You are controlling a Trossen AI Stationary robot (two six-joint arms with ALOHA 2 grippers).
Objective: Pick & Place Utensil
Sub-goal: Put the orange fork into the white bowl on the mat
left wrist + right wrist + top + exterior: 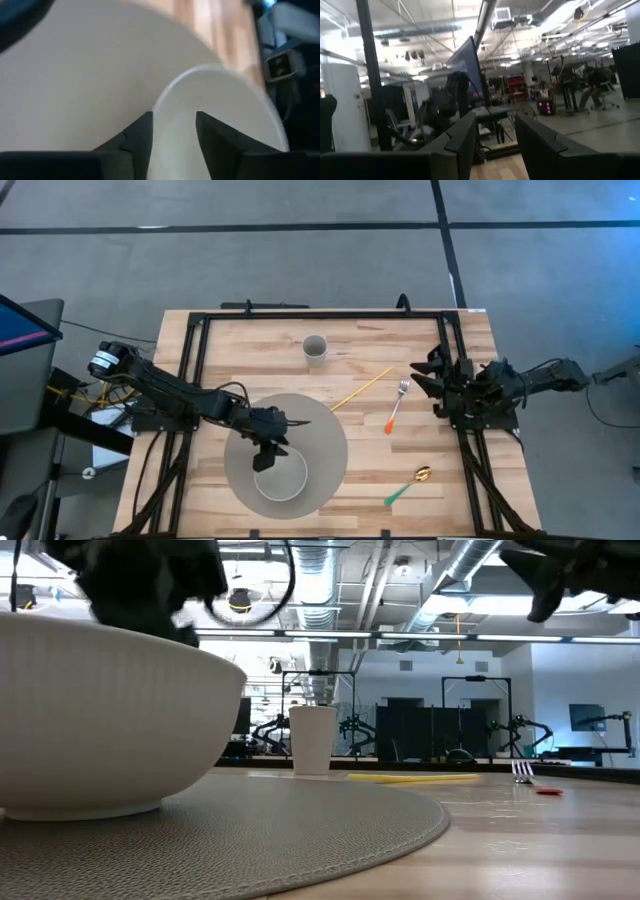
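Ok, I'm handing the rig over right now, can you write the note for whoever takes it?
Left gripper: open, empty, over the rim of the white bowl on the round grey mat.
Right gripper: open, empty, raised at the table's right edge.
Utensils, all lying on the wood: fork with orange handle, gold spoon with green handle, yellow stick. White cup stands at the back.
Done: no utensil picked up or placed.
Left: pick up a utensil and place it.
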